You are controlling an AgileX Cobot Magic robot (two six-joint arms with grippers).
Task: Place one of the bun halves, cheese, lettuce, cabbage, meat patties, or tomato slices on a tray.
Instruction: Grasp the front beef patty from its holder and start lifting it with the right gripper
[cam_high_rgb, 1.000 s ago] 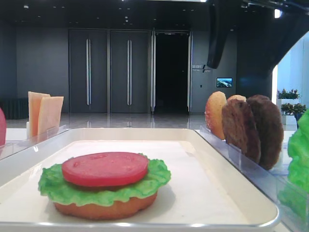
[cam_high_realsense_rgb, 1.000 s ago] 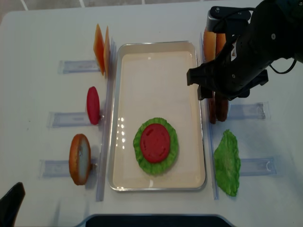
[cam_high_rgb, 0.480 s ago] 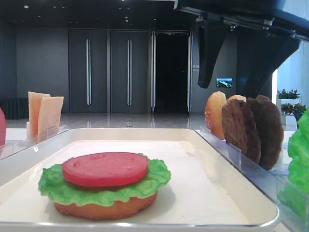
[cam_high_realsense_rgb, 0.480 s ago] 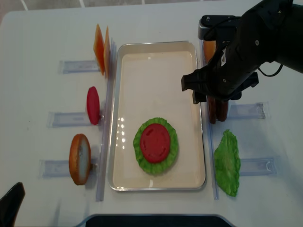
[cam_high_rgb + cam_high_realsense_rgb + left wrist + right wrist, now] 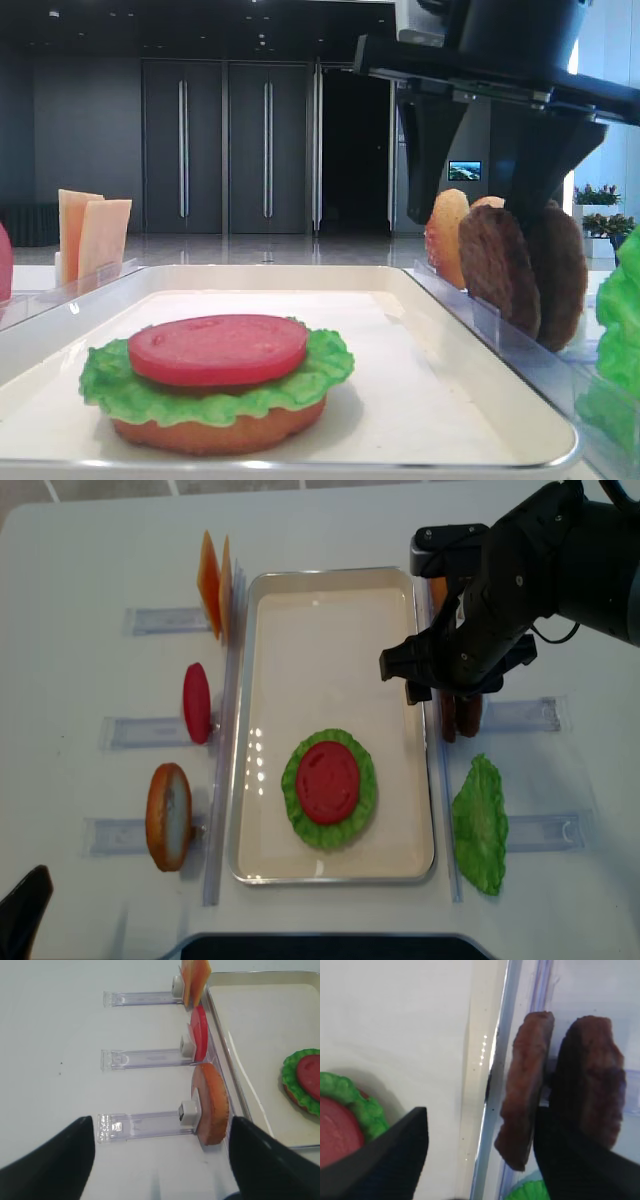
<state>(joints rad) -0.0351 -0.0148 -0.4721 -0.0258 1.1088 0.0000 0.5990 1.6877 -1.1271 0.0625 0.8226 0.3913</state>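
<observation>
— Where the low side view looks across the tray, what sits on it?
— A bun half, lettuce and a tomato slice, stacked. The right tool hangs over the meat patties, jaws spread, one finger each side of the nearer patty.

— And the right wrist view?
— Both patties stand on edge in the clear rack, outside the tray; nothing gripped.

— The left wrist view?
— The left tool is released above the table, near another bun half.

— From overhead?
— The right tool is over the patties, beside the tray's right rim.
</observation>
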